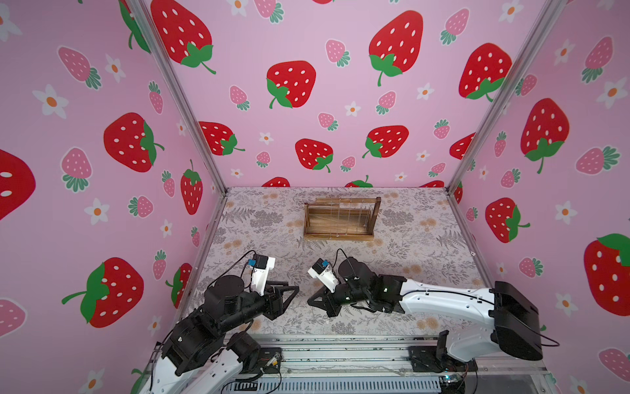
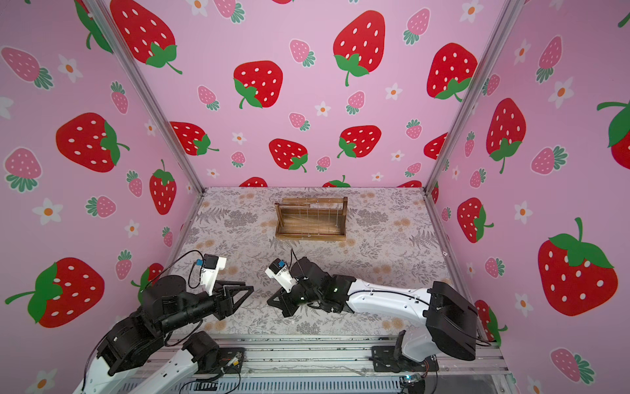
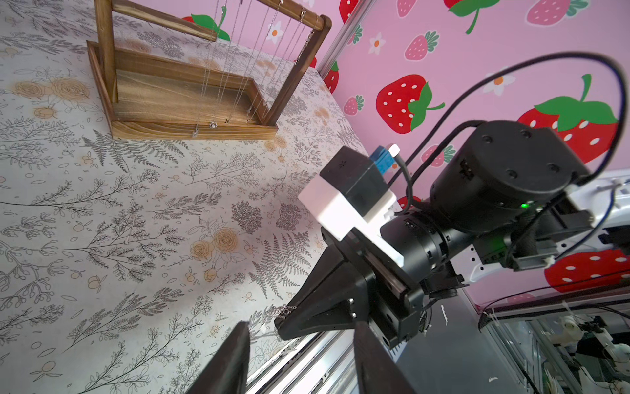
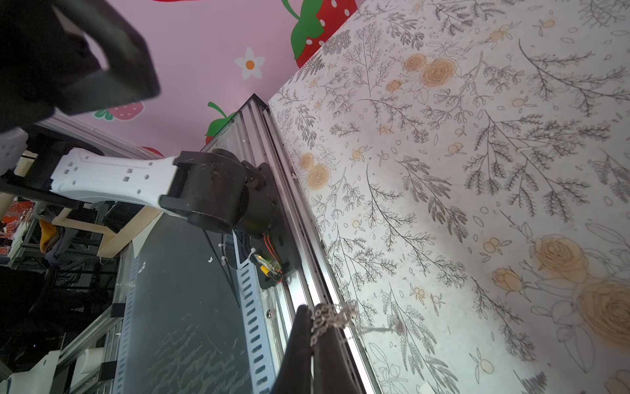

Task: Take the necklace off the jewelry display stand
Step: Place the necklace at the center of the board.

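Note:
The brown wooden jewelry display stand (image 1: 341, 235) (image 2: 310, 236) stands at the back of the table; in the left wrist view (image 3: 191, 131) several thin chains (image 3: 238, 68) hang from its top bars. My right gripper (image 1: 308, 302) (image 2: 268, 302) (image 4: 312, 312) is well above the front of the table, far from the stand. It is shut on a bunched silver necklace (image 4: 332, 317) (image 3: 285, 311) that sticks out at its tips. My left gripper (image 1: 293, 286) (image 2: 250, 288) (image 3: 301, 327) faces it, open with nothing between its fingers, tips close to the right gripper's tips.
A floral cloth (image 1: 409, 273) covers the table. Pink strawberry walls (image 1: 306, 102) enclose the back and both sides. An aluminium rail (image 1: 341, 344) with both arm bases runs along the front edge.

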`<control>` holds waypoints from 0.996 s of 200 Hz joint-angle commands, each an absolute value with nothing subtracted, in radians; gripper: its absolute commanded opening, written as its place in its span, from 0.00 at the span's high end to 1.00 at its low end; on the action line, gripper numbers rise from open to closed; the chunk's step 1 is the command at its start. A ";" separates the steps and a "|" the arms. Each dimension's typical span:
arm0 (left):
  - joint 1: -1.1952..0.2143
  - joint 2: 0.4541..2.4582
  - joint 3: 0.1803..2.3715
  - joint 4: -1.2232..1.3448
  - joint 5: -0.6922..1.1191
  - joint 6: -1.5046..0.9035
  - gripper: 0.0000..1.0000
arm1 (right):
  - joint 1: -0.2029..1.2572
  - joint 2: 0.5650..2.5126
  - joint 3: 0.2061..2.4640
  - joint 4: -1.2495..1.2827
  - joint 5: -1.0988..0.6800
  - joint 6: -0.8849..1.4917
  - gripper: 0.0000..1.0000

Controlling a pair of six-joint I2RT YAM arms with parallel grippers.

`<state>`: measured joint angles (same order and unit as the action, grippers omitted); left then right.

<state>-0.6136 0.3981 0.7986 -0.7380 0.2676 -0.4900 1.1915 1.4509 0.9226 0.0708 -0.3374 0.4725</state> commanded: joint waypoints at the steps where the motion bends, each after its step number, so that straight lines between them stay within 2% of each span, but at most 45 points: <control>1: -0.617 0.393 0.790 -0.730 0.255 -0.470 0.49 | 1.201 1.469 0.965 0.092 -0.372 0.482 1.00; 79: -0.617 0.390 0.792 -0.730 0.266 -0.460 0.48 | 1.205 1.581 1.044 0.097 -0.404 0.495 1.00; 199: -0.617 0.392 0.794 -0.729 0.274 -0.455 0.47 | 1.213 1.593 1.064 0.089 -0.391 0.482 1.00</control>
<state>-0.6136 0.3977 0.7929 -0.7380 0.2653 -0.4706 1.2064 1.5879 1.0454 0.0868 -0.3988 0.4862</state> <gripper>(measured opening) 0.529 0.040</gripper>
